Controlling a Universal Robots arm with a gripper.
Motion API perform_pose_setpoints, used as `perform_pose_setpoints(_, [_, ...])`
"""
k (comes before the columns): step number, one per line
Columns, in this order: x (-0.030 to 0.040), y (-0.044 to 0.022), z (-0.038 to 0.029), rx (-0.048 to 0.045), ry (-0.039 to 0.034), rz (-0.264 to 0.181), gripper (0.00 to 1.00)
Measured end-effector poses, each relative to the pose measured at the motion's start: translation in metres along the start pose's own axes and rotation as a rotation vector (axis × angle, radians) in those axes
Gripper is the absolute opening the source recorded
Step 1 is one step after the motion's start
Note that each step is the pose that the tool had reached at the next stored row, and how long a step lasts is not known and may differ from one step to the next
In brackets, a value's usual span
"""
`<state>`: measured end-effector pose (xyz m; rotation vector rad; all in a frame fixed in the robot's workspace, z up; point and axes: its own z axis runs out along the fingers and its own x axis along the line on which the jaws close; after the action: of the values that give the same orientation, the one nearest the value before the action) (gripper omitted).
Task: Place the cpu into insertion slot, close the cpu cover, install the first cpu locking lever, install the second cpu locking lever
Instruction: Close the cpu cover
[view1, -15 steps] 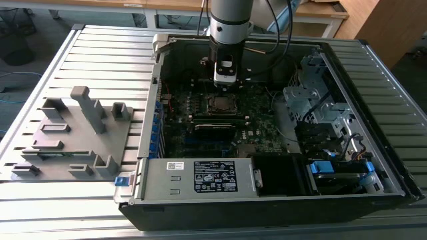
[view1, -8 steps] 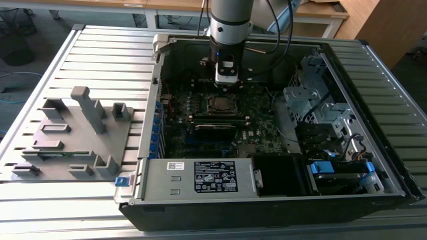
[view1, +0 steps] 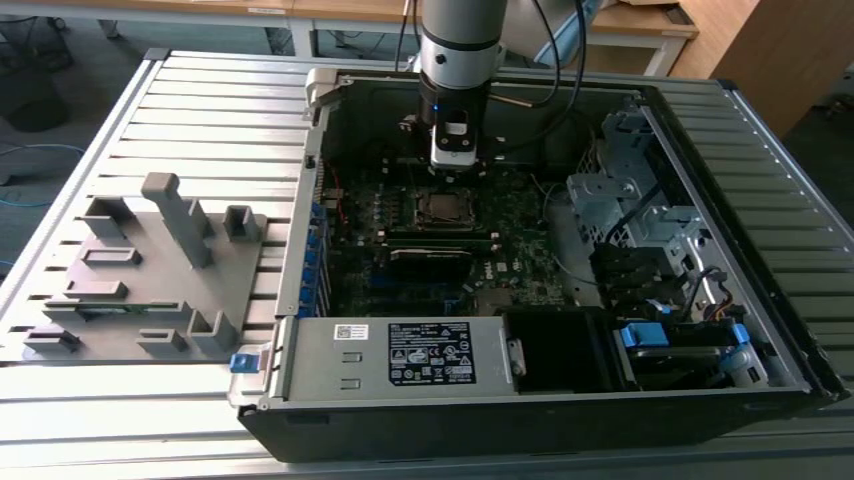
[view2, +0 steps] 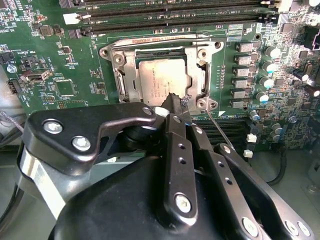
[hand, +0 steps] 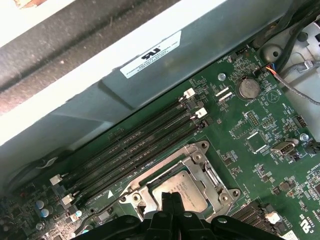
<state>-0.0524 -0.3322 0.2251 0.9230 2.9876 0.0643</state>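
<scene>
The small, flat, silver-grey square cpu (view2: 161, 81) is being seated inside the square black insertion slot (view2: 159, 52), framed by the thin silvery metal cpu cover (view2: 121, 84). The black gripper (view2: 176, 106), fingers pressed together, is being held at that slot's rim.

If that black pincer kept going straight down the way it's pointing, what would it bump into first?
The pincer would likely meet the cpu cover at its rim beside the cpu; depth is unclear, so maybe the cpu itself.

Dull metal cpu (view2: 161, 82); silvery cpu cover (view2: 121, 82) (faint sheen) — matt black end effector (view2: 176, 106).
</scene>
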Motion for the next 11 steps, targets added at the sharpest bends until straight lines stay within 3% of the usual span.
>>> perform_pose_setpoints(11, [0.0000, 0.0000, 0.0000, -0.0001, 0.0011, -0.026, 0.10])
